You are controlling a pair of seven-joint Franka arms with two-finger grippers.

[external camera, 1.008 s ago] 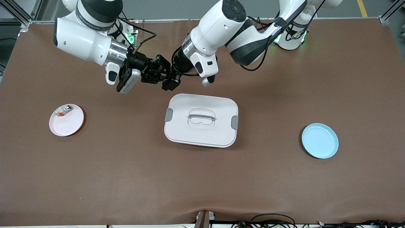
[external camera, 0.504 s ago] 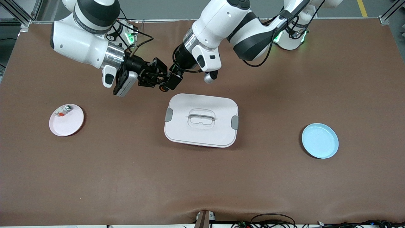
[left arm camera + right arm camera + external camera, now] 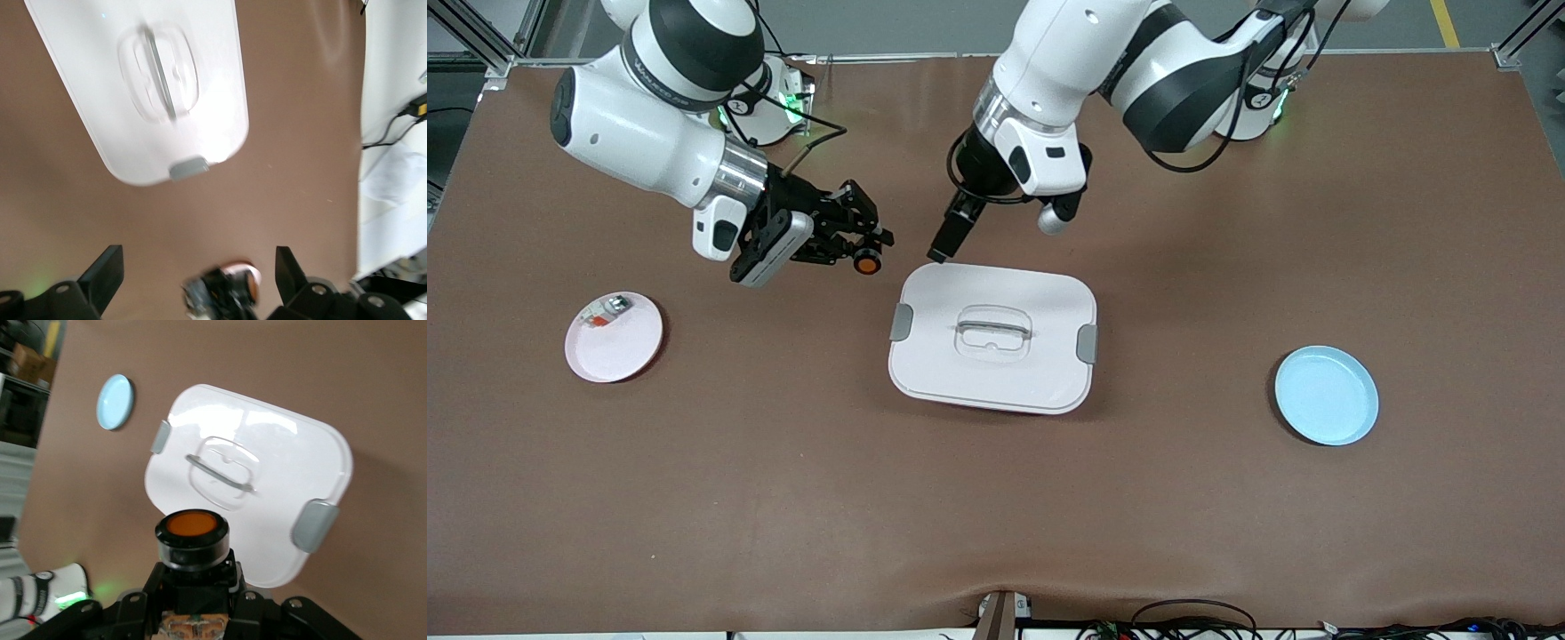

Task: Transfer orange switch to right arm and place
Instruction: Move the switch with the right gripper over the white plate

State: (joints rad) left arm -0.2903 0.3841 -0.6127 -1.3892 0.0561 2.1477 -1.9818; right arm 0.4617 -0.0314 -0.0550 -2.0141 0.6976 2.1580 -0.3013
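L gripper [image 3: 943, 252] has let go and pulled off toward 3 o'clock, jaws wide, over the box's [image 3: 996, 373] rim; R gripper [image 3: 860, 252] clamps the switch [image 3: 865, 263] above bare table, box at its 4 o'clock.

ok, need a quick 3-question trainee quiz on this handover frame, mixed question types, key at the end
1. True or false: the left claw is shut on the orange switch.
2. Multiple choice: what lies on the pink plate?
A. nothing
B. a silvery-clear small part
C. the white lidded box
3. Fill in: the blue plate sits toward the ____ arm's end of the table.

Key:
1. False. The right claw is shut on the switch; the left claw is open, over the table just past the box's edge.
2. B
3. left
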